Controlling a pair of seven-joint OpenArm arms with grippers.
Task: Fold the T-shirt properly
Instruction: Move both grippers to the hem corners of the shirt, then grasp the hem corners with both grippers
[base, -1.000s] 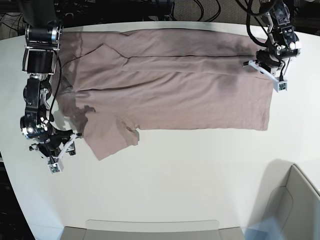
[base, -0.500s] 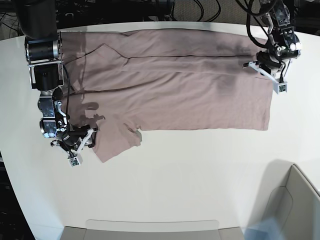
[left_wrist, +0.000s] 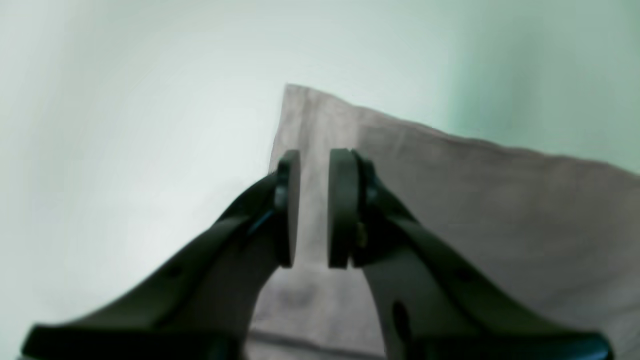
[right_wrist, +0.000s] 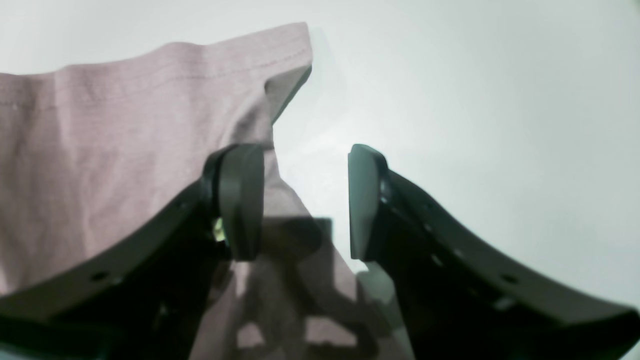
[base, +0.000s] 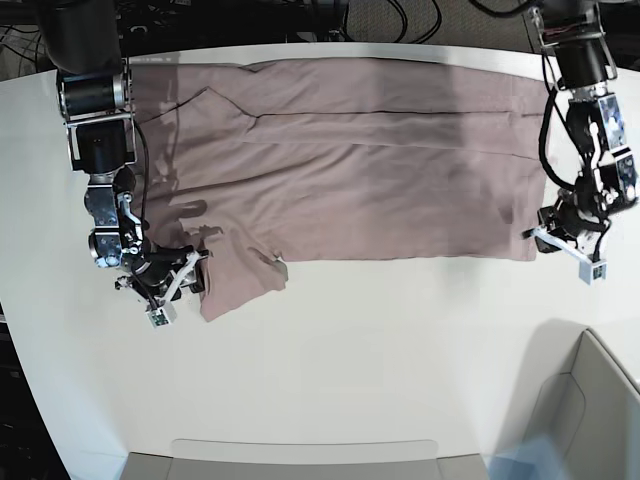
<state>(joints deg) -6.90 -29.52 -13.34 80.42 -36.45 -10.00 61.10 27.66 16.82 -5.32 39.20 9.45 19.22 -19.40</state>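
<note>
The T-shirt (base: 340, 160) lay spread across the far half of the white table (base: 380, 350), already doubled lengthwise, with one sleeve sticking out toward the near side at the base view's left. The right gripper (base: 178, 285) sat low at that sleeve's outer edge; in its wrist view the jaws stood wide, one pad over the cloth and the other over bare table, with the sleeve hem (right_wrist: 240, 65) just ahead and nothing between them. The left gripper (base: 562, 243) was at the shirt's near corner on the opposite end; its wrist view showed the jaws only narrowly apart, the corner (left_wrist: 300, 100) visible through the gap, and no cloth pinched. Judged step: both arms set at the near edge to take hold for the next fold, neither grip made yet. The next move probably called for each gripper to go down around its edge, close on all layers, then lift together and carry the near edge over, keeping the cloth taut so the sleeve would not bunch.
</note>
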